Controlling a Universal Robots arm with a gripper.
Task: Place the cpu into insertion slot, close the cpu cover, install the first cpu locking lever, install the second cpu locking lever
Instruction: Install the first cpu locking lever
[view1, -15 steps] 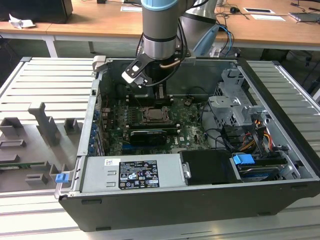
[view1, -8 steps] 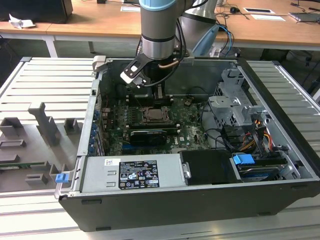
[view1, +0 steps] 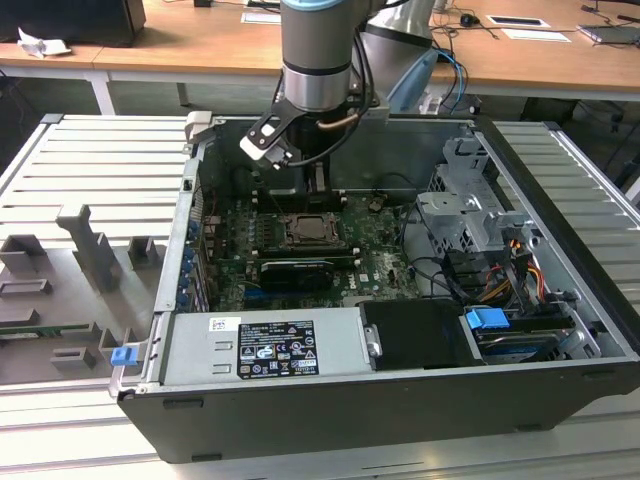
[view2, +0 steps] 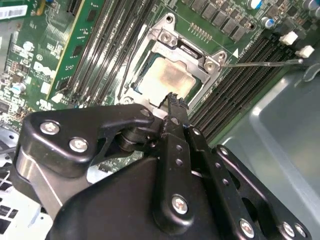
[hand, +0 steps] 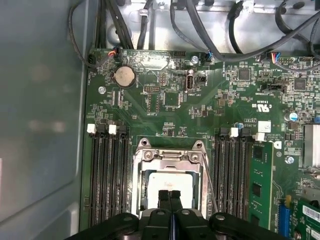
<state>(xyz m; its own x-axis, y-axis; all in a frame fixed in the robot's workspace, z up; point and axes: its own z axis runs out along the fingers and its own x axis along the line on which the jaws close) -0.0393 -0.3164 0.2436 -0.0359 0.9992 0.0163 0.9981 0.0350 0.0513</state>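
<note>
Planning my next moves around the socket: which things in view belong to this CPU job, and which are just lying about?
Job in hand: gripper, cpu, cpu cover framing it, locking lever.

Just there: memory slots, coin battery, power supply, drive cage.

cpu (hand: 172, 181) in the insertion slot (hand: 136, 175), cpu cover (hand: 170, 156) lying over it, memory slots (hand: 107, 175) on both sides, claw (hand: 170, 196) just above the cover edge
</note>
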